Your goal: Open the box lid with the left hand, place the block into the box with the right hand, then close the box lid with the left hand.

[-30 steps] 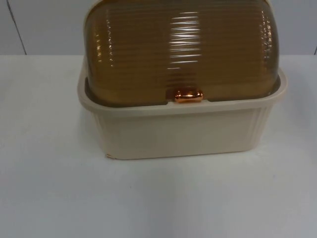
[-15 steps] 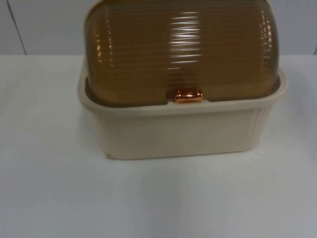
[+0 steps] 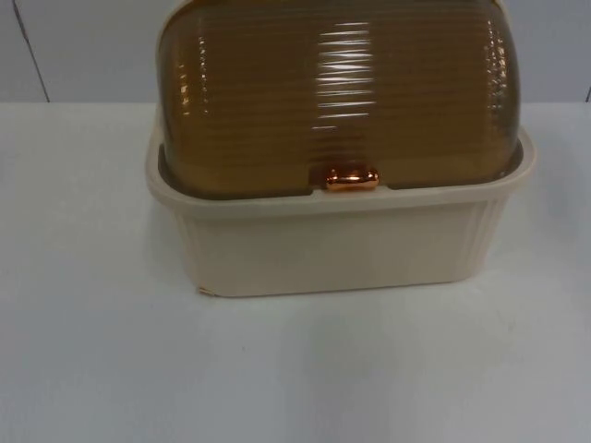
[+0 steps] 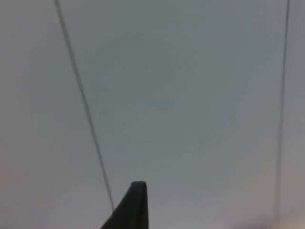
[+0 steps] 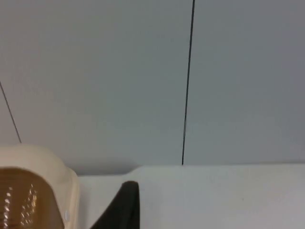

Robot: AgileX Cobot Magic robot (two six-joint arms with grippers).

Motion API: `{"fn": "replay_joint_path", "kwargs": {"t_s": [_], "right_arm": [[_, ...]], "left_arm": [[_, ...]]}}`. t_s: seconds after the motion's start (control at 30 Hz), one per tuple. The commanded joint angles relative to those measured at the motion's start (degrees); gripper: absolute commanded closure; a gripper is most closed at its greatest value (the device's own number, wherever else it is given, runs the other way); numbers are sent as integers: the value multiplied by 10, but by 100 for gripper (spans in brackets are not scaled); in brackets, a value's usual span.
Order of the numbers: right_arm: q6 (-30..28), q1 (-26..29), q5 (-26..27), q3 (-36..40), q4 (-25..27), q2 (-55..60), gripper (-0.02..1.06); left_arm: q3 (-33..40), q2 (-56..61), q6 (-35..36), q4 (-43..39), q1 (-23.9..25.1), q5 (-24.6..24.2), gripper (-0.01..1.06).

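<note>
A cream box [image 3: 342,245] stands in the middle of the white table, close to the wall. Its amber ribbed domed lid [image 3: 337,92] is down over the base, with a copper handle [image 3: 351,178] at the front rim. My left gripper [image 4: 133,207] is raised and faces the grey wall. My right gripper [image 5: 125,205] is held over the table to the right of the box, whose cream corner [image 5: 52,171] and amber lid [image 5: 16,200] appear in the right wrist view.
The white table top [image 3: 295,369] stretches in front of the box and to both sides. The grey partition wall [image 3: 83,46] with dark vertical seams [image 5: 187,95] closes the back.
</note>
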State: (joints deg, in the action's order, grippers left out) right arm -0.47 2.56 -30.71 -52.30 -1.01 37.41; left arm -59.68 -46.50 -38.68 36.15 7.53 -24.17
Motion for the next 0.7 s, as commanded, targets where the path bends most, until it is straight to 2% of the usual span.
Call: {"fn": "replay_joint_path", "kwargs": {"t_s": [0.0,0.1,0.2,0.23,0.3,0.37,0.4,0.53,0.67], "right_arm": [[-2,0,-7,0,-7,-50,0],[-2,0,-9,0,-4,-81,0],[-3,0,-15,0,-7,-137,0],[-3,0,-15,0,-7,-137,0],[-6,0,-47,0,-18,-174,0],[-6,0,-135,-9,-22,-201,0],[-6,0,-163,-11,-22,-217,0],[-6,0,-167,-19,-19,-262,0],[-6,0,-203,-49,-19,-297,0]], "left_arm": [[0,58,4,-7,-1,28,0],[0,87,4,-11,-1,15,0],[0,154,4,-23,-1,-49,0],[0,154,4,-23,-1,-49,0],[0,191,4,-29,-1,-85,0],[0,226,17,-30,-1,-107,0],[0,242,31,-35,-1,-115,0],[0,281,62,-57,-1,-139,0],[0,327,105,-109,-22,-164,0]]}}
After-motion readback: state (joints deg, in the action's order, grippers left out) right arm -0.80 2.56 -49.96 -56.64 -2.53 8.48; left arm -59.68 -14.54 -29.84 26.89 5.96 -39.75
